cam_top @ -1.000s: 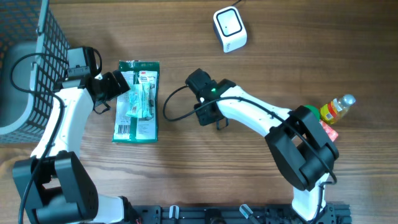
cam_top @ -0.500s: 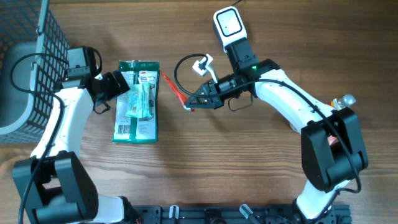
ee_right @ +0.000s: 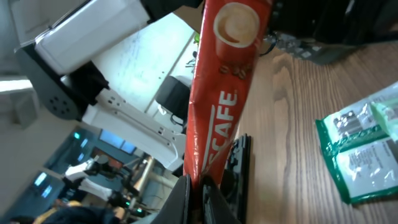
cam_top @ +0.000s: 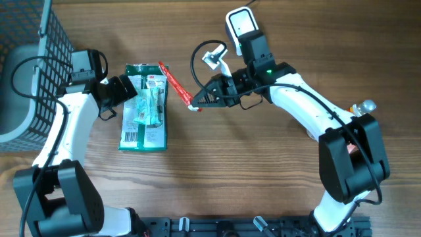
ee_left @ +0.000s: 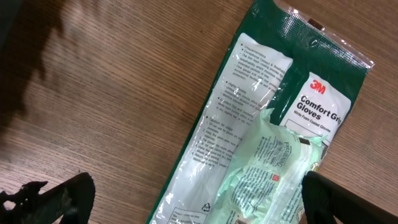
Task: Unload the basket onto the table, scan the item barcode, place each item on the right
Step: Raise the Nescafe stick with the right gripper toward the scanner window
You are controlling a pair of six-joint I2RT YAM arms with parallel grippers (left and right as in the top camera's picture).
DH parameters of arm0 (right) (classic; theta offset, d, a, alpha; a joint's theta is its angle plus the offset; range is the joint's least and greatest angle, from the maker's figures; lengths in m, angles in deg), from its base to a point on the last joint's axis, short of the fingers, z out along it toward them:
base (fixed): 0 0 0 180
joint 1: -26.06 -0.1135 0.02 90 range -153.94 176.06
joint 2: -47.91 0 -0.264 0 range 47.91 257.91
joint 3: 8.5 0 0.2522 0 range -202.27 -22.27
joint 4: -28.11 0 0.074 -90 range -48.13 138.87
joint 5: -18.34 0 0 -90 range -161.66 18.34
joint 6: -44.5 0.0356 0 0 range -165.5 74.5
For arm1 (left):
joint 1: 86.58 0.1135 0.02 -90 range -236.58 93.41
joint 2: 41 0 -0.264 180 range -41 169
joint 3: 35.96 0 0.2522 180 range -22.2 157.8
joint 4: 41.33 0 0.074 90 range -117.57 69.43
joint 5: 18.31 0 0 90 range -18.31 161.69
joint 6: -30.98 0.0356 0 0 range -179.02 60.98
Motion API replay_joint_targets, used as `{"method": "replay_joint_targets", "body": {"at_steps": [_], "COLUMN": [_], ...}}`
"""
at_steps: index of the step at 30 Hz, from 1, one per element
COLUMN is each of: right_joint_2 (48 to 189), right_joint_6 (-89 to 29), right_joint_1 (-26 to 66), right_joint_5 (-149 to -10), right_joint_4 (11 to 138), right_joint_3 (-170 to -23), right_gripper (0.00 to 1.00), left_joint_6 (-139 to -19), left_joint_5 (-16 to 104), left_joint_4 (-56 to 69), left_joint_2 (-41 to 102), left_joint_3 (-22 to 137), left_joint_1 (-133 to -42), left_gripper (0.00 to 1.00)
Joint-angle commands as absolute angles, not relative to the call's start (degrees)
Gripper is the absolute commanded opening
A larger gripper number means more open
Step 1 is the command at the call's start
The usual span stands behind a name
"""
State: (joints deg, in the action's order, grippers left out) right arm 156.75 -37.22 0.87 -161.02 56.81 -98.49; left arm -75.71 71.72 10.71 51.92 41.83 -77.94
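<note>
Swung up-left, the red sachet [cam_top: 174, 85] extends from the right pincer [cam_top: 196, 105] clamped on it.

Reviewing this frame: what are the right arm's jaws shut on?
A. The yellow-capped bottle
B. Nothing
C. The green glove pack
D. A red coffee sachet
D: in the right wrist view the right arm's jaws pinch the lower end of the red coffee sachet, while the green glove pack lies flat, ungripped.

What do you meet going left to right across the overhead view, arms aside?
wire basket → green glove packet → red coffee sachet → white scanner → bottle, mostly hidden behind the right arm.
</note>
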Motion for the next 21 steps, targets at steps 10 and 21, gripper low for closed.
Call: {"method": "replay_joint_targets", "body": {"at_steps": [10, 21], "right_joint_2": [136.0, 117.5], "right_joint_6": [-18.1, -8.9], "right_joint_1": [0.6, 14.2], "right_joint_5": [-164.6, -156.6], "right_joint_4": [45.7, 44.5], "right_joint_3": [-98.5, -98.5], "right_gripper": [0.04, 0.04], "left_joint_6": [-76.0, -76.0], "left_joint_5": [71.3, 71.3], "left_joint_4": [10.6, 10.6], "left_joint_2": [50.8, 50.8], "left_joint_3": [42.4, 42.4], "left_joint_1": [-77.7, -77.7], "left_gripper": [1.0, 1.0]}}
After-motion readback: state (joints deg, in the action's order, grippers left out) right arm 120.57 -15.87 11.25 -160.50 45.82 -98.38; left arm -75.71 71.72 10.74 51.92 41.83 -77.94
